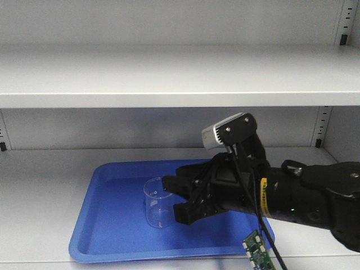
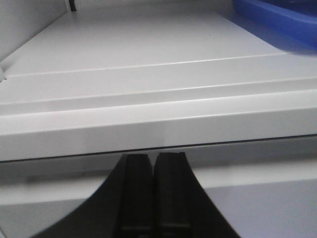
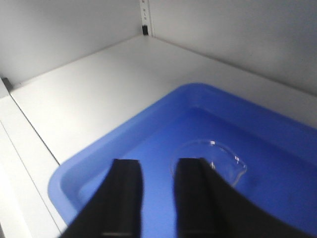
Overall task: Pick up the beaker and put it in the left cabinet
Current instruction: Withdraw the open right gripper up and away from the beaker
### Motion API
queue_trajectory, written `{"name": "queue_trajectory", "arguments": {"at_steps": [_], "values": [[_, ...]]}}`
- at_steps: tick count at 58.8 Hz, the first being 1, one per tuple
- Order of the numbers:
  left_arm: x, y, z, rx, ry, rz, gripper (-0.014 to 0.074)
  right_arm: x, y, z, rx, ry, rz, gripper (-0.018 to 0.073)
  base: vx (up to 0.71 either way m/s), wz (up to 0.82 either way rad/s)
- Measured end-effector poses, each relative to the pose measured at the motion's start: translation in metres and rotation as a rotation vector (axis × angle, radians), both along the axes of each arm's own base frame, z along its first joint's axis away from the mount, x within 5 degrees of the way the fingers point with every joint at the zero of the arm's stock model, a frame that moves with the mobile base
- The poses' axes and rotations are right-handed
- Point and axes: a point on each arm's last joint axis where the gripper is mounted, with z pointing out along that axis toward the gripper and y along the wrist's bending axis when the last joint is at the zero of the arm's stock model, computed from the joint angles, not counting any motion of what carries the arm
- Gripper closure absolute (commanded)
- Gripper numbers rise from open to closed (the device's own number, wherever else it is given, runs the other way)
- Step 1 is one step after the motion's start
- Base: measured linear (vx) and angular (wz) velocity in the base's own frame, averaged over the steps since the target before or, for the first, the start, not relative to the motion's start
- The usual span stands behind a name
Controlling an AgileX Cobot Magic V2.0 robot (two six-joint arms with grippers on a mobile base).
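The left cabinet (image 1: 169, 76) fills the wall ahead, grey shelves stacked one over another with slotted uprights at the back corners. On its lower shelf lies a blue tray (image 1: 107, 225), shallow and rounded at the corners. The right arm's black end effector (image 1: 177, 198) reaches in over the tray from the right; its fingers are spread, with a clear gap between them, and nothing is pinched. The beaker (image 1: 157, 201) stands upright inside the tray, just beside the fingertips; I cannot tell whether they touch it. The left end effector (image 2: 152, 193) sits low before a shelf edge, its two fingers pressed together, empty.
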Motion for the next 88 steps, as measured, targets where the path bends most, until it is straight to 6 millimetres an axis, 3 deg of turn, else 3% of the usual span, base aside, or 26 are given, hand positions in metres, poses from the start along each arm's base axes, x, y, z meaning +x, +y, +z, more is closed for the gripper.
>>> {"name": "queue_trajectory", "arguments": {"at_steps": [3, 15, 53, 69, 77, 88], "values": [[0.000, 0.000, 0.000, 0.000, 0.000, 0.000, 0.0593, -0.004, -0.002, 0.006, 0.009, -0.017, 0.000, 0.0575, 0.00, 0.00], [0.000, 0.000, 0.000, 0.000, 0.000, 0.000, 0.0593, -0.013, -0.007, 0.021, 0.030, -0.057, -0.002, 0.0569, 0.00, 0.00], [0.000, 0.000, 0.000, 0.000, 0.000, 0.000, 0.0593, -0.013, -0.007, 0.021, 0.031, -0.056, -0.006, 0.0568, 0.00, 0.00], [0.000, 0.000, 0.000, 0.000, 0.000, 0.000, 0.0593, -0.003, -0.012, 0.032, 0.107, -0.154, -0.161, 0.0568, 0.00, 0.00], [0.000, 0.000, 0.000, 0.000, 0.000, 0.000, 0.0593, -0.014, -0.004, 0.040, 0.027, -0.271, -0.239, 0.0568, 0.00, 0.00], [0.000, 0.000, 0.000, 0.000, 0.000, 0.000, 0.0593, -0.037, -0.001, 0.031, -0.205, -0.199, -0.219, 0.0568, 0.00, 0.00]]}}
